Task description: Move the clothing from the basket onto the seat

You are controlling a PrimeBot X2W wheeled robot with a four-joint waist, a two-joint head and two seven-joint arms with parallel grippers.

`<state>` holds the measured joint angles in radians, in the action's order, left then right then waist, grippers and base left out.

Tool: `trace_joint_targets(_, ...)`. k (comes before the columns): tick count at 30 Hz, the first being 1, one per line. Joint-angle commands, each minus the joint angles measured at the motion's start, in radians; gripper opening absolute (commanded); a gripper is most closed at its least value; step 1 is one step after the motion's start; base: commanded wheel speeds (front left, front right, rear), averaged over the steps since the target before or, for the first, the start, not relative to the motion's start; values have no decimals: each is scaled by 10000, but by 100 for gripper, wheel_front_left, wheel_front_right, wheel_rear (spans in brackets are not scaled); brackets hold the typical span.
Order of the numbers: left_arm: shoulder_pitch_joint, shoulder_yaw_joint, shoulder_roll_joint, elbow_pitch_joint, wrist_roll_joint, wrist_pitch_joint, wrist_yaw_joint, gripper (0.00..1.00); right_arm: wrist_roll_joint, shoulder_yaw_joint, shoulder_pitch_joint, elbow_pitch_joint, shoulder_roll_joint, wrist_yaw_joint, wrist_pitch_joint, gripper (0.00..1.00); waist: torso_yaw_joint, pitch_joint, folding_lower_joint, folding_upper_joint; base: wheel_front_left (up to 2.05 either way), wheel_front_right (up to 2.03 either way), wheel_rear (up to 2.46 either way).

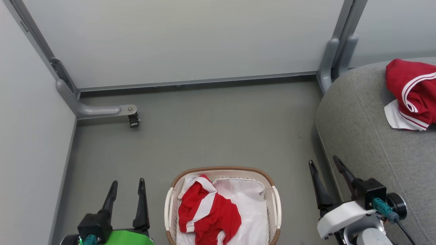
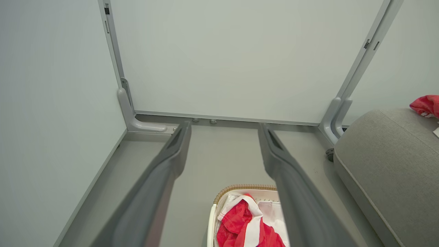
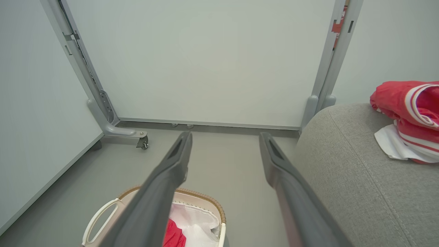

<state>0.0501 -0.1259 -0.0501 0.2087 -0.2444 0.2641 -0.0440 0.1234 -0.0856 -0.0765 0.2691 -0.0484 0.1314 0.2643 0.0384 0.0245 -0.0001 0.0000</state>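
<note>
A red garment with white stripes [image 1: 206,212] lies crumpled in the cream basket [image 1: 276,204] with its brown rim, on a white liner cloth [image 1: 250,200]. A second red garment [image 1: 410,92] rests on the grey seat [image 1: 361,126] at the right. My left gripper [image 1: 127,185] stands open and empty left of the basket. On the basket's other side, by the seat's edge, my right gripper [image 1: 323,163] is open too, holding nothing. The left wrist view shows the basket garment [image 2: 247,223] between my fingers [image 2: 175,147]. The seat garment [image 3: 408,103] lies at the right of the right wrist view.
Pale partition walls [image 1: 177,41] close the back and left. A grey wall foot with a caster [image 1: 133,119] juts onto the floor at the back left, and a grey post [image 1: 332,58] stands beside the seat. Grey floor [image 1: 221,129] stretches beyond the basket.
</note>
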Motion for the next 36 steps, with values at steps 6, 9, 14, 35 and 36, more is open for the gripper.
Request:
trace_joint_targets(6,-26,1,-7,24,-25,5,13,100,5,-20,-67,65,-38,-14,3,100,-5,54,1,0,0,0,0)
trace_joint_targets(9,-30,-28,-7,5,-24,5,-20,100,24,41,-87,67,-38,-14,3,100,-4,104,1,0,0,0,0)
trace_joint_targets(14,-180,-99,-7,-7,103,5,-82,100,-55,190,-186,-8,-38,-14,3,100,-19,340,1,0,0,0,0)
trace_joint_targets(35,-4759,-1992,-257,4103,1706,-162,-807,100,-697,785,-2095,-1034,-35,-14,3,100,-792,4139,1,0,0,0,0)
trace_joint_targets(36,-5015,-2136,-244,4481,1712,-207,-825,100,-694,780,-2194,-1086,-36,-12,3,100,-859,4385,1,0,0,0,0)
